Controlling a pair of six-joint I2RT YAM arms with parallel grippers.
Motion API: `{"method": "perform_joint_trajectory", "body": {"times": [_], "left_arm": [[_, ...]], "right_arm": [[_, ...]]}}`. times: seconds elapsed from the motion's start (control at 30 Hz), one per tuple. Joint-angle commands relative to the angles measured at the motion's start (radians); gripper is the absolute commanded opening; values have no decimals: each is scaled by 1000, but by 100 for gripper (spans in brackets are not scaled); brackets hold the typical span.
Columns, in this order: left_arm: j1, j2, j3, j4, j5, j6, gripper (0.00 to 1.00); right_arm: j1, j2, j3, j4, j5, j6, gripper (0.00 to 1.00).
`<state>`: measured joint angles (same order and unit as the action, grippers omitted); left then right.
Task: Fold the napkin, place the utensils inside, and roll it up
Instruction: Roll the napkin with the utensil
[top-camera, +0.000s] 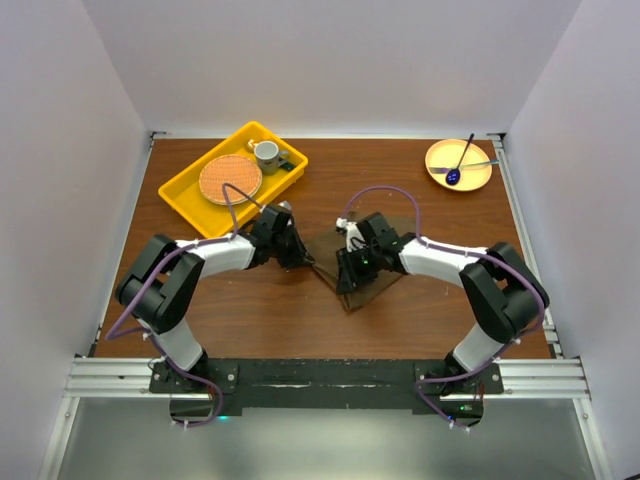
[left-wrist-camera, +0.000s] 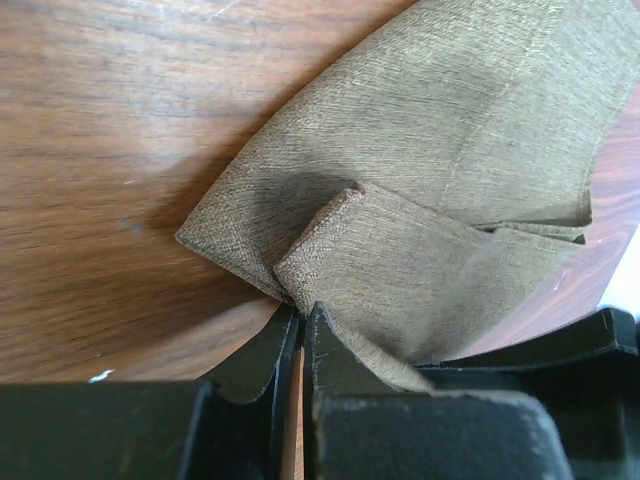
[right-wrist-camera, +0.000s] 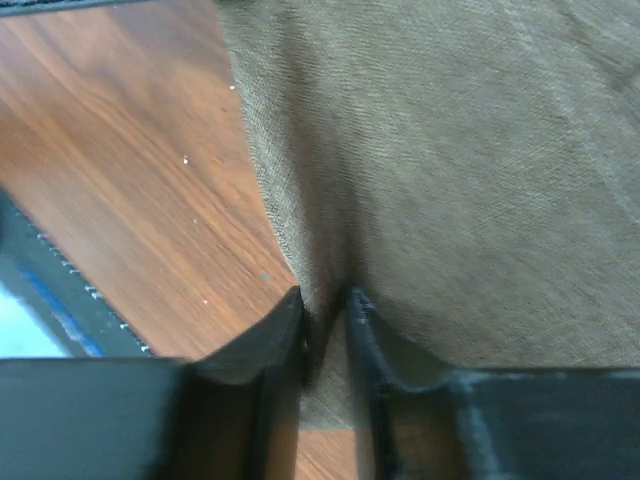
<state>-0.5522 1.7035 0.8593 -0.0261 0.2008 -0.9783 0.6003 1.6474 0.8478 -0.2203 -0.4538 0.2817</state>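
Note:
The olive-brown napkin (top-camera: 362, 292) lies bunched on the wooden table between my two grippers. My left gripper (top-camera: 298, 258) sits at its left side. In the left wrist view the left gripper (left-wrist-camera: 300, 312) is shut on a folded corner of the napkin (left-wrist-camera: 450, 150), with a small flap turned over just ahead of the tips. My right gripper (top-camera: 348, 272) is on the napkin's near middle. In the right wrist view the right gripper (right-wrist-camera: 325, 300) stands slightly open, and a puckered ridge of the napkin (right-wrist-camera: 480, 180) sits in the narrow gap. The utensils are on the yellow plate.
A yellow tray (top-camera: 190, 195) at the back left holds a round orange mat (top-camera: 230, 178) and a cup (top-camera: 266, 153). A yellow plate (top-camera: 435, 158) at the back right carries a dark blue spoon (top-camera: 455, 175) and a pale utensil (top-camera: 478, 164).

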Motion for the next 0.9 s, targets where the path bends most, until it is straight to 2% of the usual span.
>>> {"method": "perform_joint_trajectory", "body": {"times": [0.0,0.03,0.1,0.33,0.53,0.73,0.87], "left_arm": [[0,-4,23,-11,32,18,0],[-2,-4,24,-21,35,13,0],[-2,1,30,-32,45,1,0],[0,1,37,-43,77,-45,0],[1,-2,44,-51,97,-57,0],[17,-4,34,-54,118,-59,0],[21,-11,29,-51,129,-62,0]], "right_arm": [[116,-89,98,-116,266,-41,45],[136,-101,114,-128,349,-44,49],[182,-100,155,-157,420,-61,56],[337,-37,237,-156,717,-98,65],[484,54,243,-68,943,-134,67],[555,138,247,-42,1104,-142,67],[575,179,238,-31,1201,-148,62]]}}
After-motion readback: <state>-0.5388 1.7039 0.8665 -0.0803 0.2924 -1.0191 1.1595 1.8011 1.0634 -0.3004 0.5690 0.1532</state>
